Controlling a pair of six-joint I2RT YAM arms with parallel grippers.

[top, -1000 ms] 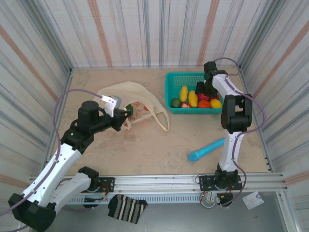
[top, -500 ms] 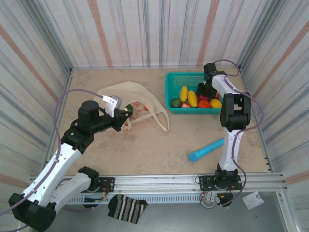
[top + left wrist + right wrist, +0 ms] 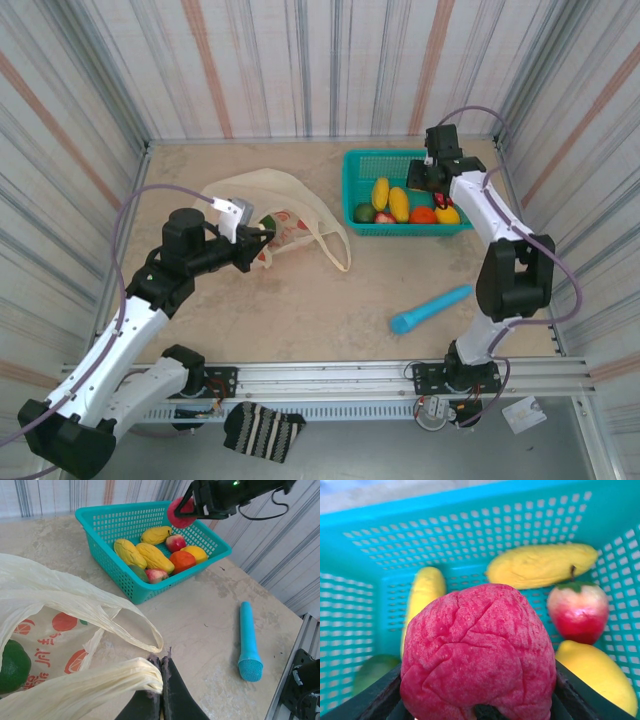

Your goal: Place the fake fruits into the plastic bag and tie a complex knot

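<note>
Sprawling left of the table's (image 3: 300, 300) centre, the plastic bag (image 3: 285, 195) has one handle (image 3: 90, 687) pinched in the left gripper's (image 3: 162, 665) clenched jaws. Near the far right corner, the teal basket (image 3: 395, 160) holds fake fruits (image 3: 398, 203). Above it, the right gripper (image 3: 181, 511) grasps a wrinkled red fruit (image 3: 477, 650).

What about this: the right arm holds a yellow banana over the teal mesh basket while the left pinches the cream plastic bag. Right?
No: the right gripper holds a wrinkled red round fake fruit, not a banana, as the right wrist view shows. The rest stands.
</note>
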